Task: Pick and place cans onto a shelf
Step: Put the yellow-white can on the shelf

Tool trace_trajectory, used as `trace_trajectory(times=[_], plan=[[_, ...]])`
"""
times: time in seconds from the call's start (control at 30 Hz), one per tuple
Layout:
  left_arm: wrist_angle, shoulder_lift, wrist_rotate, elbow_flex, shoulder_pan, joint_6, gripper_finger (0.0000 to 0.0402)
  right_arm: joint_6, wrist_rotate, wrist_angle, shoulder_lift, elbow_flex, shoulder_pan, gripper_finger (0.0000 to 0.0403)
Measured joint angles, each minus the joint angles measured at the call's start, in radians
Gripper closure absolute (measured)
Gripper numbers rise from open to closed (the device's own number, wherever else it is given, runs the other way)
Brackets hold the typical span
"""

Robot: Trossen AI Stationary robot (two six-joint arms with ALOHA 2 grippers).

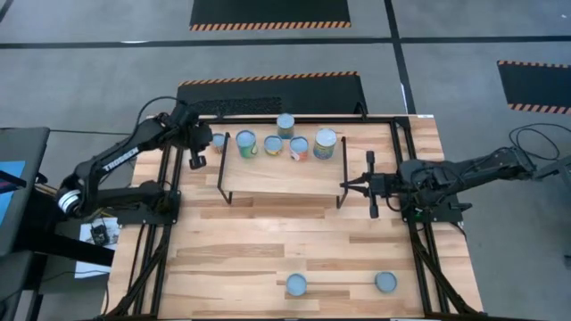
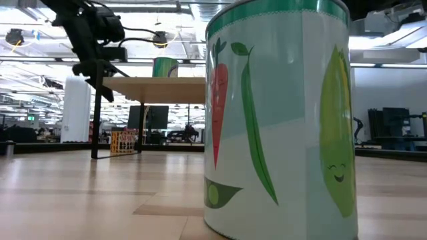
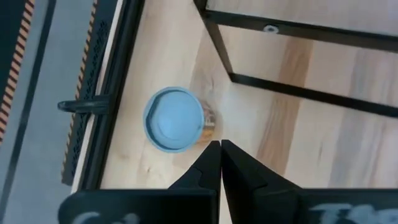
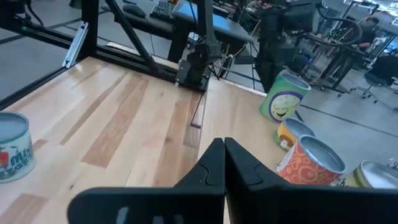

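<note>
Two cans [image 1: 296,285] wait at the table's near edge. Farther back, the right gripper [image 1: 346,185] hovers pinched closed and empty by the shelf [image 1: 282,171]. At the far left, the left gripper [image 3: 219,147] (fingers together, gripping nothing) hangs just beside an orange can [image 3: 175,119] on the table. That pick looks unmade; next it must reopen and straddle the can.

A robotics lab or industrial test hall. Grey floor [image 1: 89,71] carries black mats [image 1: 268,12] edged with hazard stripes, and the framed wooden worktop [image 1: 294,250] stands under ceiling lights [image 2: 20,37]. Office chairs [image 4: 379,74] and more rigs fill the room behind.
</note>
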Motion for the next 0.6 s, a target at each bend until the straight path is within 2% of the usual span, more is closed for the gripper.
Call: trace_trajectory(times=[0.3, 0.6], plan=[[0.03, 0.08, -0.011, -0.031, 0.005, 0.083, 0.0391, 0.006, 0.0, 0.008, 0.0, -0.007, 0.017, 0.0391], [0.223, 0.098, -0.063, -0.152, 0.004, 0.122, 0.0298, -0.01, 0.0, 0.007, 0.0, -0.007, 0.026, 0.0391]])
